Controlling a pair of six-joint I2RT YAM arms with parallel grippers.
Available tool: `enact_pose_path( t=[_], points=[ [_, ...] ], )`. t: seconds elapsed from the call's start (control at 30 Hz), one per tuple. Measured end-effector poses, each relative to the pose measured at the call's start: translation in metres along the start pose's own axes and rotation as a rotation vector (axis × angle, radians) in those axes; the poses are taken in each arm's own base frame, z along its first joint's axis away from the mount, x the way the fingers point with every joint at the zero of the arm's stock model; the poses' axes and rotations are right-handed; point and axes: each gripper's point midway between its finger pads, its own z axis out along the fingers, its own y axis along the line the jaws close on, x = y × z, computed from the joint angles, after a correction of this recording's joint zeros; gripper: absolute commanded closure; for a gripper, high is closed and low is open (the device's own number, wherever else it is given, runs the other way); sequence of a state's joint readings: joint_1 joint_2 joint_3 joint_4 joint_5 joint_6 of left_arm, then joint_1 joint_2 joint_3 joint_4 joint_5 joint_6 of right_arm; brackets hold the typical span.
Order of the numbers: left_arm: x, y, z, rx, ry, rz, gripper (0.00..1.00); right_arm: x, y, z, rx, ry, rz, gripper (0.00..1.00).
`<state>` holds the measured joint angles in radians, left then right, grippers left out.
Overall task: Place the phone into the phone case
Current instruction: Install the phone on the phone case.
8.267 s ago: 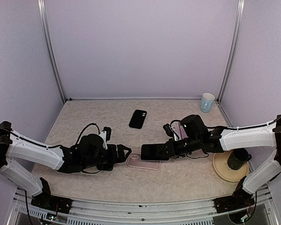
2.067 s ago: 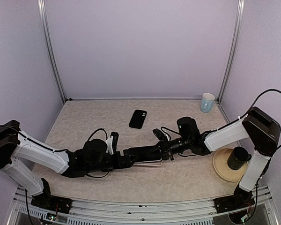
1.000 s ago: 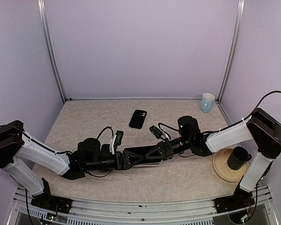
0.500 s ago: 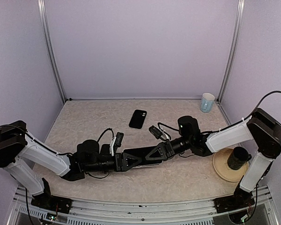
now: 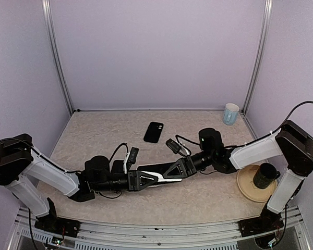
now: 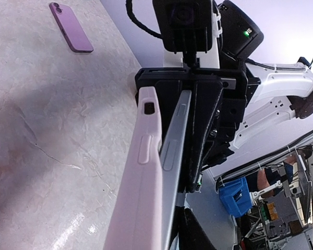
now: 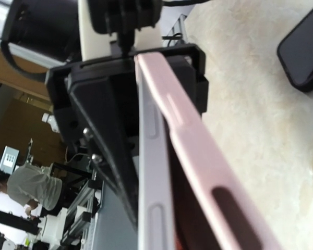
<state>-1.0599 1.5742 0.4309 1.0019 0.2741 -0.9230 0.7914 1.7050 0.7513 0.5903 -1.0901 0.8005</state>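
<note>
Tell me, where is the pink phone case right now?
In the top view the pink case is mid-table, pressed edge-on against the phone between the left gripper and the right gripper, in front of the spare phone lying flat.

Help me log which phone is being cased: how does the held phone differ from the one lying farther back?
The held phone stands on edge, clamped between the left claw and right claw; the spare phone lies flat on the table, untouched. The held phone sits alongside the pink case; the spare phone lies alone. Both are slim rectangles.
</note>
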Motion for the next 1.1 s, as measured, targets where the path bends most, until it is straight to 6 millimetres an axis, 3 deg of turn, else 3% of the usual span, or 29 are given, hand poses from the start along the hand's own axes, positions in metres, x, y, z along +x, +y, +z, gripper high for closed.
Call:
enact_pose_path(
  t=[0.2,0.87,1.1],
  points=[
    [0.001,-0.004,0.0,0.024,0.004,0.0,0.81,0.001,0.002,0.0,-0.01,0.006,-0.029,1.0],
    [0.012,-0.013,-0.003,0.029,0.052,0.171,0.84,0.012,0.002,0.0,0.065,0.078,-0.083,0.77],
    [0.013,-0.024,-0.005,0.063,0.059,0.226,0.83,0.015,0.017,-0.004,0.069,0.086,-0.126,0.74]
  ],
)
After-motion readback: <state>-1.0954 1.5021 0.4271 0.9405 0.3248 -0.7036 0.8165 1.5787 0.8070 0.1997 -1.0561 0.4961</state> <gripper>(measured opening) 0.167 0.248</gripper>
